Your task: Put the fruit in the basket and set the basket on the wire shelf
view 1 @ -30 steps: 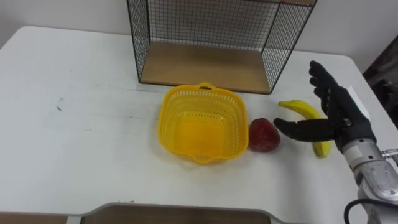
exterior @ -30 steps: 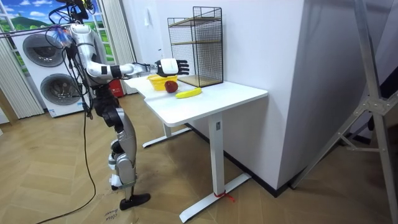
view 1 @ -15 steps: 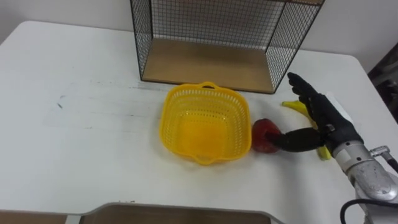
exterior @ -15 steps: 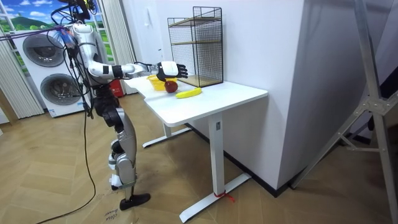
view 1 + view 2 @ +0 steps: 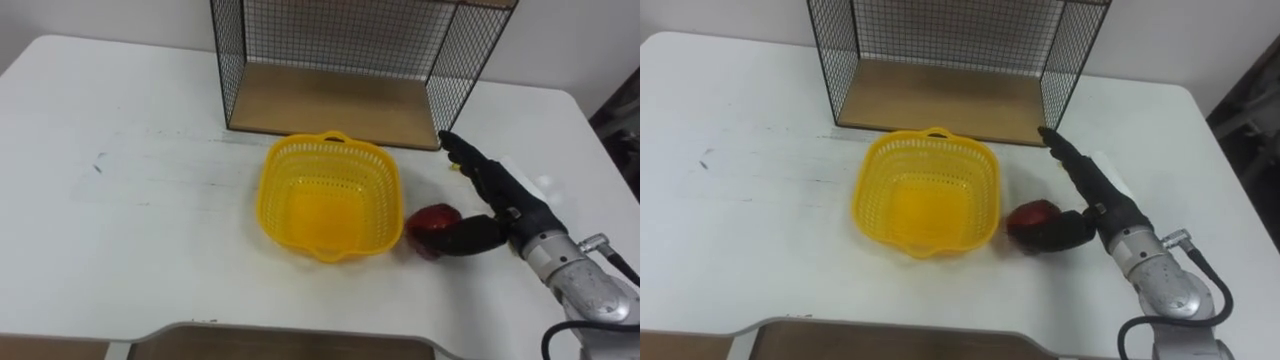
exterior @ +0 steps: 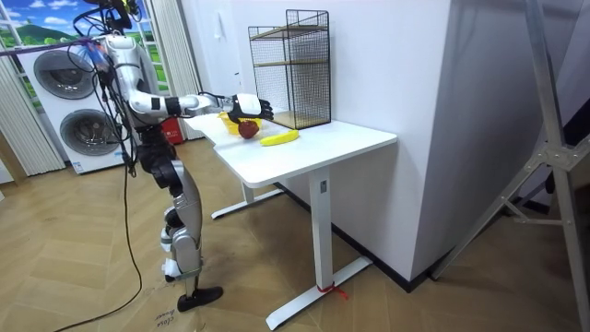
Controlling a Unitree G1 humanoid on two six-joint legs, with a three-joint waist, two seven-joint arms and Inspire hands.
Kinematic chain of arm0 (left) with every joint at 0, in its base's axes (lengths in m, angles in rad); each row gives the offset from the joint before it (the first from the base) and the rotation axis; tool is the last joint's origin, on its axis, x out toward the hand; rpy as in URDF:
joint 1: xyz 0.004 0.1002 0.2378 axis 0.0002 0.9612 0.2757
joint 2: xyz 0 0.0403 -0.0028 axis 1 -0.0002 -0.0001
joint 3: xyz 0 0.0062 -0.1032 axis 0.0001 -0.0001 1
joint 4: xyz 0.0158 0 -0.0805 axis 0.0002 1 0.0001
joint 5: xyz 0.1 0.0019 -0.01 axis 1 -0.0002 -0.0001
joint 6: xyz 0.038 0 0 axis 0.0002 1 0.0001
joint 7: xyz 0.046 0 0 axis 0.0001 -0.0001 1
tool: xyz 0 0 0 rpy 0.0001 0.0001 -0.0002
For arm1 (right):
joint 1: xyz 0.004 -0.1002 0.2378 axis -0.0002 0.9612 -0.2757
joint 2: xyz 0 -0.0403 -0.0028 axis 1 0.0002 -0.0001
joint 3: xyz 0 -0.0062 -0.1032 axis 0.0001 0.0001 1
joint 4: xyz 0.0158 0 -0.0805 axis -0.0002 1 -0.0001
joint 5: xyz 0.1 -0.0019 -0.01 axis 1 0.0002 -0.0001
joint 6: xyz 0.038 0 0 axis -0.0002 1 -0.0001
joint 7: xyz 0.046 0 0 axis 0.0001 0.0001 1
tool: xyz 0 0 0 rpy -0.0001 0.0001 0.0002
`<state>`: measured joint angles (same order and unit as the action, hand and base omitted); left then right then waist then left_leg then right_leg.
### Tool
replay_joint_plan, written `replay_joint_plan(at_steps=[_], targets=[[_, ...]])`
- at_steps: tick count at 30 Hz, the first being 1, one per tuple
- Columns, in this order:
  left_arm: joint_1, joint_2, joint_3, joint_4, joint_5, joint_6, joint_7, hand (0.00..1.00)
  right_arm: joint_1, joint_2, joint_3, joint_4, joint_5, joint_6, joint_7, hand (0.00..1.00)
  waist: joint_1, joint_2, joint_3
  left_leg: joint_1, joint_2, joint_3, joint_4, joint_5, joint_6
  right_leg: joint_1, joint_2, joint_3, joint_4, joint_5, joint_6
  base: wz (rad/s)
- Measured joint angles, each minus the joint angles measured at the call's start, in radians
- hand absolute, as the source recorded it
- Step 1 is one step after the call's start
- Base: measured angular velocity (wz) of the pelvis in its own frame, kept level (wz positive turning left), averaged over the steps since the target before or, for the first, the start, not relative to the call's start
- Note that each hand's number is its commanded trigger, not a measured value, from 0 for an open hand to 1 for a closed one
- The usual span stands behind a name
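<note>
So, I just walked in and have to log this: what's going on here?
The robot stands at a table, its right robot hand reaching to the apple beside the basket. The thumb touches the apple, with the fingers straight and no grip closed yet. The basket sits empty before the shelf, and the banana lies on the table by the hand. No fruit is in yet.

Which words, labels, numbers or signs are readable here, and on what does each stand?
None can be read.
The yellow basket, the red fruit, the wire shelf and the white table carry no print.
Any label on the washing machines in the room view is too small to tell.
</note>
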<state>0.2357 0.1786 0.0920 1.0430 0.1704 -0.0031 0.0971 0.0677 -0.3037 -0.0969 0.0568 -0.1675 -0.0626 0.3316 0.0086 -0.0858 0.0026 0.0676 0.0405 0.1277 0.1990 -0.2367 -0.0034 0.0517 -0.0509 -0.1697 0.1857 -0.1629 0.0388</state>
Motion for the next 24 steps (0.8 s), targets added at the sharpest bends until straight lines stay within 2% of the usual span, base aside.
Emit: replay_joint_plan(at_steps=[6,21,24], targets=[[0.000,0.011,0.000,-0.002,0.001,-0.002,0.000,0.00,0.002,0.001,0.001,0.000,-0.027,0.000,0.000,0.00,0.002,-0.009,-0.0013,-0.002,0.000,-0.001,0.002,0.000,0.000,0.000,0.000,-0.002,0.000,0.000,0.000,0.00],[-0.003,0.021,-0.024,0.000,0.000,-0.003,0.001,0.00,0.038,0.005,0.054,0.082,-0.035,0.041,0.013,0.00,0.009,0.004,0.0030,-0.002,0.000,0.001,0.006,0.000,0.000,0.001,0.000,-0.001,0.001,0.001,-0.001,0.00],[0.000,0.021,-0.030,0.000,-0.001,-0.002,0.000,0.00,0.039,0.005,0.055,0.091,-0.033,0.041,0.016,0.00,0.009,0.010,-0.0018,0.000,0.000,0.001,0.006,0.000,0.000,0.003,0.000,-0.001,0.001,0.001,-0.001,0.00]])
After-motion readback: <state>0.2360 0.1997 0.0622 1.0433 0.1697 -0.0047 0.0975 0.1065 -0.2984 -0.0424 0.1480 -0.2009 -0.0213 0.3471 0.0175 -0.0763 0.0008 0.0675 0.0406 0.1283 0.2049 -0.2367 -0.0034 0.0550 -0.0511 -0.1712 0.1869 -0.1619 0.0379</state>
